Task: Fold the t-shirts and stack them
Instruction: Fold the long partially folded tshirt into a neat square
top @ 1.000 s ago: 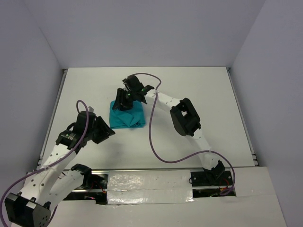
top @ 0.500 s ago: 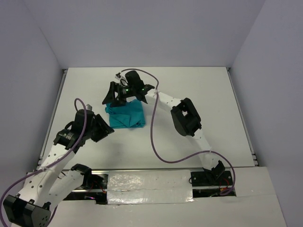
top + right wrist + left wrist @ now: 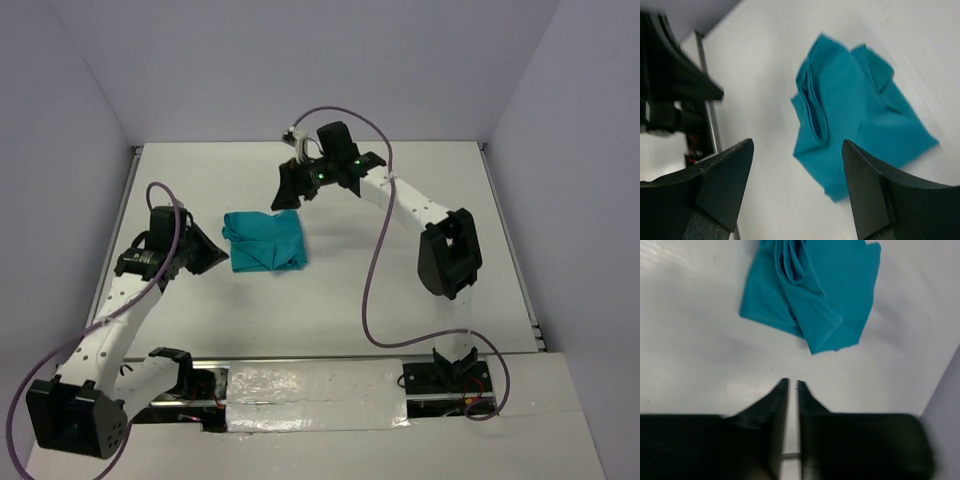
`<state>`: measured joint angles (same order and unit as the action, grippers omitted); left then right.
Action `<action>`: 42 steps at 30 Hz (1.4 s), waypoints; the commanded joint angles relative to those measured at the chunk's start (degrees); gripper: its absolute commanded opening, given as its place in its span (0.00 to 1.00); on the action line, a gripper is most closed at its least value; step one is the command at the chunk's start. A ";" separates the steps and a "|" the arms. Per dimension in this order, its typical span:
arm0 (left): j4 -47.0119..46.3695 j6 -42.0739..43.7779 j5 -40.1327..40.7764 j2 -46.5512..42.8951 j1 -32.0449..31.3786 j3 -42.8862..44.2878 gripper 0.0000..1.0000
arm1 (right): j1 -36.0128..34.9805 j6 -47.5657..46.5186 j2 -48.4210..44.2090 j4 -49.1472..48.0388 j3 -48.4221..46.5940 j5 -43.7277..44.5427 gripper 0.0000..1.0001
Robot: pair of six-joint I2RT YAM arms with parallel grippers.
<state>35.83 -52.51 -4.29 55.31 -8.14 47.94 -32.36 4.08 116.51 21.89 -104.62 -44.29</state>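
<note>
Over on the table (image 3: pixel 400 300), a bit toward 10 o'clock from the middle in the top view, the teal t-shirt (image 3: pixel 265 241) lies as a rumpled folded bundle with nothing gripping it. My guess is both grabbers hang clear on purpose so the fold isn't disturbed: left pincer (image 3: pixel 792 386) at the shirt's 8 o'clock, fingers almost pressed together and empty, right pincer (image 3: pixel 796 145) at its 1 o'clock, spread wide and empty too. Sleeves and collar are tucked out of sight, I can't count the layers, and no second shirt shows anywhere.
</note>
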 commanded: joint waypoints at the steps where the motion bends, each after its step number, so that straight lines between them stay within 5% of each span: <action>1: -5.68 4.08 -5.54 6.01 4.52 4.25 0.37 | -2.00 -16.38 -4.26 7.57 9.13 3.95 0.79; 4: -7.53 6.98 -9.85 12.25 7.78 6.63 0.57 | -3.40 -14.45 -4.45 5.80 12.07 5.00 0.79; 10: -11.31 11.55 -15.04 23.42 11.13 11.46 0.66 | -7.01 -10.32 1.24 6.76 6.80 11.15 0.78; 21: -12.98 14.19 -17.76 34.25 11.57 16.04 0.61 | -10.26 -6.80 8.82 6.32 0.21 13.97 0.73; 36: -12.00 10.34 -18.20 27.22 11.40 8.05 0.58 | -12.29 -5.75 10.06 4.83 0.64 14.33 0.59; 42: -12.11 5.59 -18.12 24.41 8.76 4.44 0.59 | -12.46 -5.13 10.93 4.83 -1.10 12.92 0.33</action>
<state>24.80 -43.11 -21.32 82.50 1.96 53.19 -44.23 -1.61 127.76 28.23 -104.09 -29.78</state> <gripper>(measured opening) 0.589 0.355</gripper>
